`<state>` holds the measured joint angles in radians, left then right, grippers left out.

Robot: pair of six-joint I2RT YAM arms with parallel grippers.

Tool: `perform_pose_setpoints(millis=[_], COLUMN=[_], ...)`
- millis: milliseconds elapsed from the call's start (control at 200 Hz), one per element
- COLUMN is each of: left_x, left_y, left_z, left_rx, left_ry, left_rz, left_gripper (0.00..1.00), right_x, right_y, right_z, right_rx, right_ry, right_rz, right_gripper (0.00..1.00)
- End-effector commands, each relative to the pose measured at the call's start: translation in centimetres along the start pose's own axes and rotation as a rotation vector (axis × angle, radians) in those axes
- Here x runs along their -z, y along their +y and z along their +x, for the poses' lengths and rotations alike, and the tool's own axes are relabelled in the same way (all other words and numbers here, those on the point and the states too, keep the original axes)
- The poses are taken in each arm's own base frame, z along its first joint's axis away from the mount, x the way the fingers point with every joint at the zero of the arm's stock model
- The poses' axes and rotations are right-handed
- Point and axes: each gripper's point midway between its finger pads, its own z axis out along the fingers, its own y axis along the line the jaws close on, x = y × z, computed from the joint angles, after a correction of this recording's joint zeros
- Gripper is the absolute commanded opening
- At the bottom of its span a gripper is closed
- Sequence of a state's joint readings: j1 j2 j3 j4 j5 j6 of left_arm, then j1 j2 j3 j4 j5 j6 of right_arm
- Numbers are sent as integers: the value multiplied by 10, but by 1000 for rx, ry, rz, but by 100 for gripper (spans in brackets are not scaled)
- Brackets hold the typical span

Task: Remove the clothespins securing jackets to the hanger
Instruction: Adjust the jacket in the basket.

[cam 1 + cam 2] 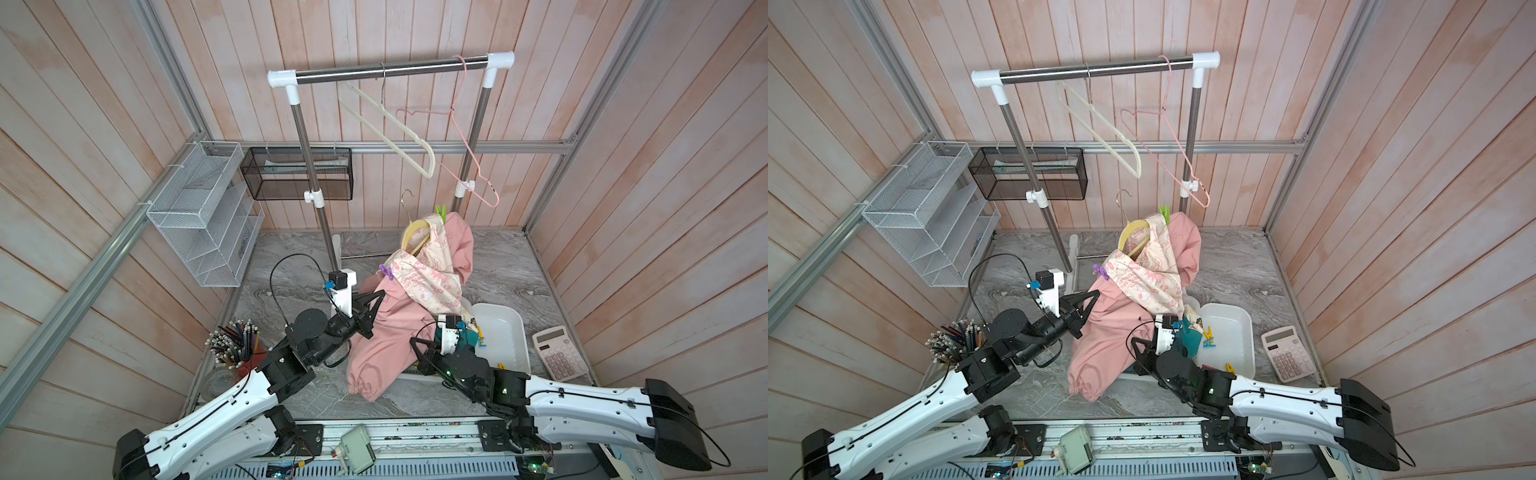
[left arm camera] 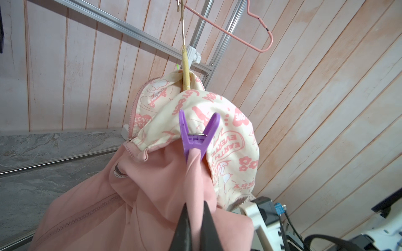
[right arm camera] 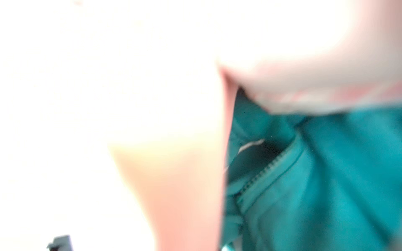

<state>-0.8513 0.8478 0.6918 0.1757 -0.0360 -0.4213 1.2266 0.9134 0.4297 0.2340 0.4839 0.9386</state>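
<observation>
**Clothespin work: purple clip next on the pink jacket**

Left gripper point(image 2: 195, 206) is clamped on a fold of the pink jacket point(image 2: 130, 195), just below the purple clothespin point(image 2: 196, 139). A green clothespin point(image 1: 441, 212) bites the jacket's top, by the yellow hanger point(image 1: 415, 232). Right gripper point(image 1: 415, 345), jaws together, sits at the jacket's lower edge against the teal jacket point(image 3: 326, 173); I cannot tell whether it holds anything. Squeeze the purple clip's splayed tails fully, then draw it straight off. A grey marble tabletop point(image 1: 498, 266) lies under the jacket, a white tray point(image 1: 505, 332) beside it and plank walls behind.
</observation>
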Motion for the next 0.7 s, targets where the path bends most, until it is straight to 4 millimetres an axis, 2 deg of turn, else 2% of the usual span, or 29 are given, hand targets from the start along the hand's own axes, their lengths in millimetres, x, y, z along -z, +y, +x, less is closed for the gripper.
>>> perform_pose_setpoints(millis=[0, 100, 230, 390, 465, 545, 695], left_x=[11, 13, 16, 18, 20, 23, 26], left_y=[-26, -26, -27, -31, -27, -22, -14], left_z=[-35, -31, -25, -16, -12, -8, 8], left_rx=[-42, -62, -78, -85, -76, -70, -82], left_ry=[-84, -53, -32, -3, -8, -19, 0], left_rz=[94, 94, 108, 142, 131, 118, 103], left_gripper=[0, 0, 0, 0, 0, 0, 0], right_x=[7, 10, 10, 6, 8, 6, 1], right_y=[-19, -19, -23, -31, -38, -51, -81], right_z=[-32, -49, -59, -73, -80, -75, -53], right_rx=[68, 127, 176, 152, 129, 115, 81], right_ry=[-109, -131, -149, -190, -230, -232, -190], right_rz=[94, 130, 164, 195, 220, 240, 275], right_gripper=[0, 0, 0, 0, 0, 0, 0])
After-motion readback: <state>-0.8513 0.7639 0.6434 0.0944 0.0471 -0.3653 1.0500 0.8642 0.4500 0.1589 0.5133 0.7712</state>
